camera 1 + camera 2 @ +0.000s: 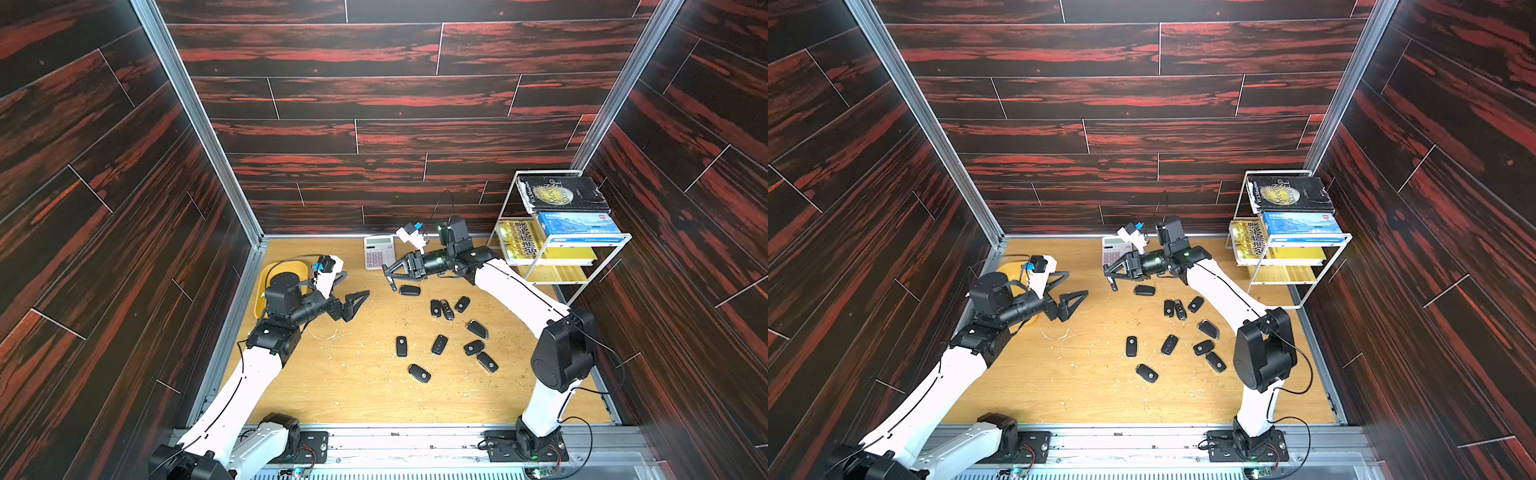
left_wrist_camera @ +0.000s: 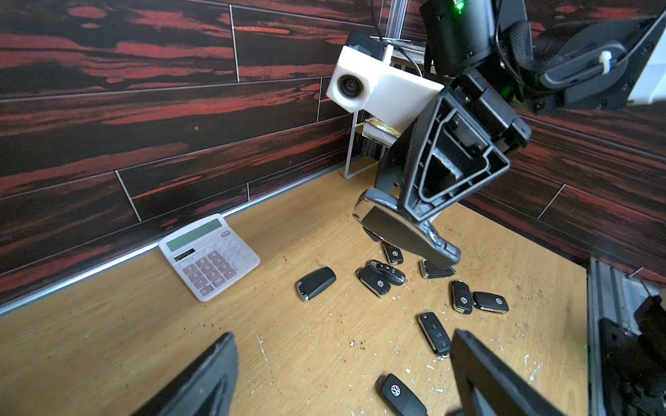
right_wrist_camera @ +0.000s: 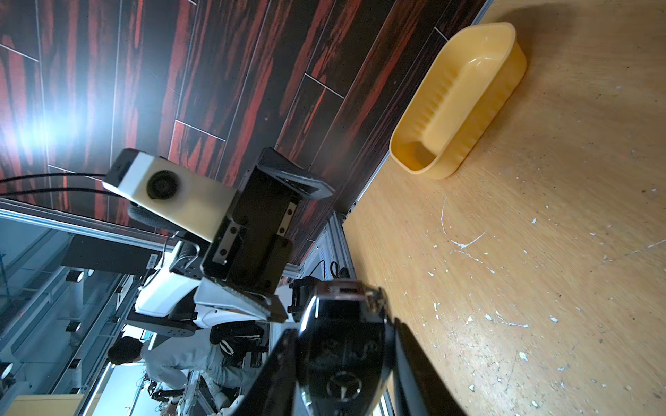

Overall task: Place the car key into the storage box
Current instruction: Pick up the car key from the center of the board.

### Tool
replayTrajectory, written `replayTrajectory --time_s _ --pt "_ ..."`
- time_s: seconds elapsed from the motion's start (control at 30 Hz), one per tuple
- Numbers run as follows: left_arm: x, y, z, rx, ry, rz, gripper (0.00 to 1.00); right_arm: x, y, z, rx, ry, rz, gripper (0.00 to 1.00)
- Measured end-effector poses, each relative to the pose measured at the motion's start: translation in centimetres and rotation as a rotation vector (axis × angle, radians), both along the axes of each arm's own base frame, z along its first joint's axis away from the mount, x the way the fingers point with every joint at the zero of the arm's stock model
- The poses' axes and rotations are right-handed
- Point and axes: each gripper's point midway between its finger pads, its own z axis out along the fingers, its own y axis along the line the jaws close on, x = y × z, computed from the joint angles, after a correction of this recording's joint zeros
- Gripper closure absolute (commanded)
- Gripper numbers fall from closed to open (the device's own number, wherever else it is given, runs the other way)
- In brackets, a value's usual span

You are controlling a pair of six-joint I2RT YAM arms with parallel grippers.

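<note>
Closest to the right wrist lens, at the bottom centre of that frame, a glossy black Mercedes car key [image 3: 346, 374] is sitting clamped between the two fingers of the right pincer [image 1: 390, 279], which is pinching it by its long sides. In both top views this key is hanging clear of the bench [image 1: 353, 386], just above another black fob [image 1: 410, 290] and below the white calculator [image 1: 379, 251]. Further fobs are lying scattered toward the centre right.

At centre left, the left pincer [image 1: 354, 286] is spread wide and empty, pointing toward the right one, well apart from it. The yellow storage box [image 3: 479, 122] is lying empty at the upper right of the right wrist frame, against the wall. From above it is showing only in part, since the left arm's wrist is covering much of it.

Risks, as I judge them: the slick shell could be slipping out of such a narrow pinch and landing among the other fobs. If the right arm is carrying it straight across, it may be running into the left arm moving over the box. Should a hand-over be coming, a mistimed release would be dropping the key short of the rim
</note>
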Motion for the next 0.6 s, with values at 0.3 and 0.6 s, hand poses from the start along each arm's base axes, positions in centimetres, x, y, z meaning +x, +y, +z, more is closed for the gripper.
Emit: replayTrajectory --time_s 0.3,0.6 --pt "0.7 -4.0 -5.7 0.125 -0.009 -0.118 0.03 2.0 -0.2 -4.3 -0.022 0.056 -0.024 0.72" --pt "3.0 -6.3 -4.5 0.162 -0.147 -0.154 0.04 3.7 -0.3 -7.5 -0.048 0.11 -0.046 0.71"
